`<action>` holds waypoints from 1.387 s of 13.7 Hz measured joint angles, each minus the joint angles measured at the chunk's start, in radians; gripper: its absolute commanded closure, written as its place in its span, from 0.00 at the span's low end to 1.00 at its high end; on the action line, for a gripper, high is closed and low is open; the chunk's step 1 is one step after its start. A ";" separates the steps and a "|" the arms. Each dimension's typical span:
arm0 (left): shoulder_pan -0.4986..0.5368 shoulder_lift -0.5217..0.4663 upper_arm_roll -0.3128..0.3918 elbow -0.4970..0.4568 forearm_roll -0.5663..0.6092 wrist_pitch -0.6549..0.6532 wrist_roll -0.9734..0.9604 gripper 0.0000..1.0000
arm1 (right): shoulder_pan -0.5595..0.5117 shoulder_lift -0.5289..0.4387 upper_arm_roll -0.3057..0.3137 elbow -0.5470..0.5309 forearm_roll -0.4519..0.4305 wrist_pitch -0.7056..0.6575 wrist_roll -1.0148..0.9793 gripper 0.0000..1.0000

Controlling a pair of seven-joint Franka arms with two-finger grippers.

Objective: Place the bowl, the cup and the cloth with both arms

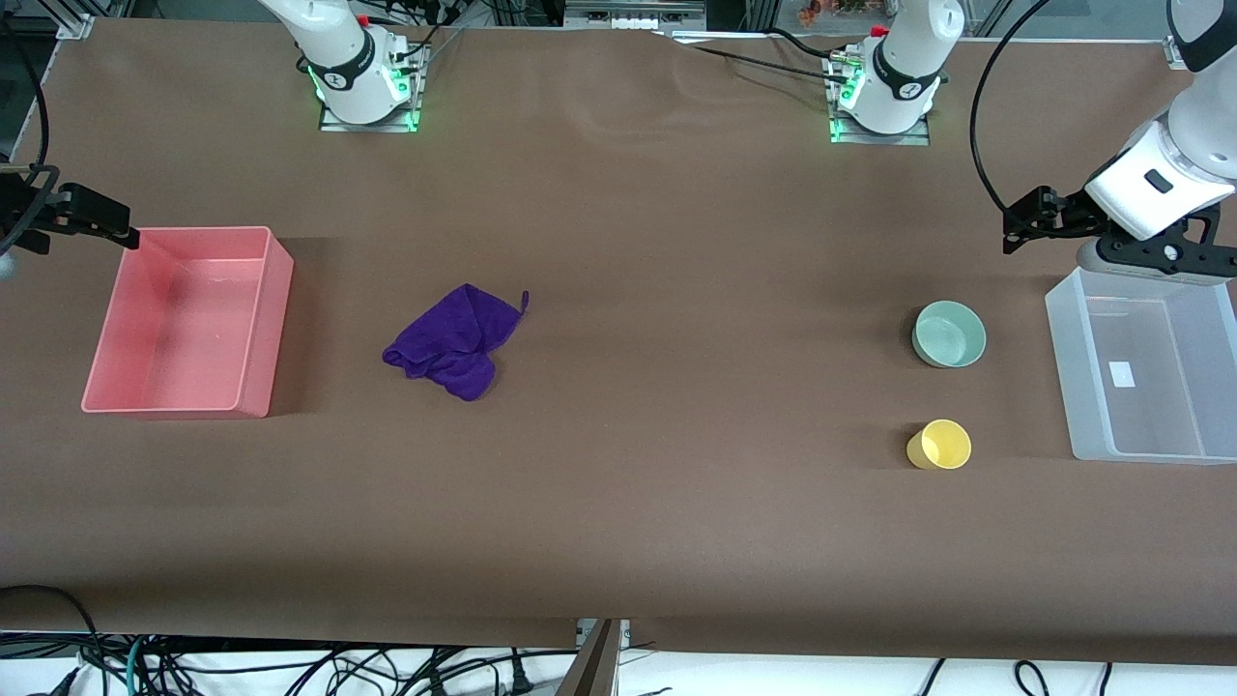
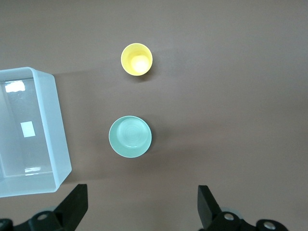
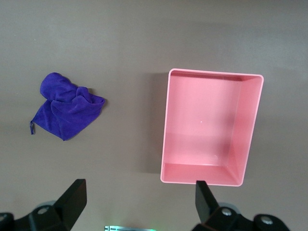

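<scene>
1. The desk (image 1: 618, 541) is a wide brown sheet filling the front view; its lower third and the middle stretch between cloth and bowl lie open.
2. The pink bin (image 1: 189, 324) sits at the middle left of the front view, open side up, with nothing in it.
3. The clear bin (image 1: 1150, 362) sits at the middle right edge, also with nothing but a small white label inside.
4. The left hand (image 2: 142, 204) hangs at the upper right of the front view, over the upper rim of the clear bin, fingers (image 2: 77, 202) spread wide apart, holding nothing.
5. The right hand (image 3: 139, 202) hangs at the left edge of the front view, over the upper corner of the pink bin, fingers (image 3: 74, 199) likewise wide apart and holding nothing.
6. The cloth (image 1: 454, 341) lies crumpled left of centre, well apart from the pink bin, bare desk all round.
7. The bowl (image 1: 949, 333) stands upright right of centre, near the clear bin yet not touching.
8. The cup (image 1: 939, 445) stands upright just below the bowl in the frame, apart from it.
</scene>
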 measured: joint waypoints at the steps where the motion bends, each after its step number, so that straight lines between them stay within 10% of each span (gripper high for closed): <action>1: 0.000 0.001 0.000 0.001 0.000 0.000 0.000 0.00 | 0.000 0.001 0.000 0.000 0.000 0.000 0.000 0.00; 19: 0.125 0.197 0.014 -0.043 0.001 -0.005 0.208 0.00 | 0.004 0.024 0.002 0.000 0.007 0.009 0.000 0.00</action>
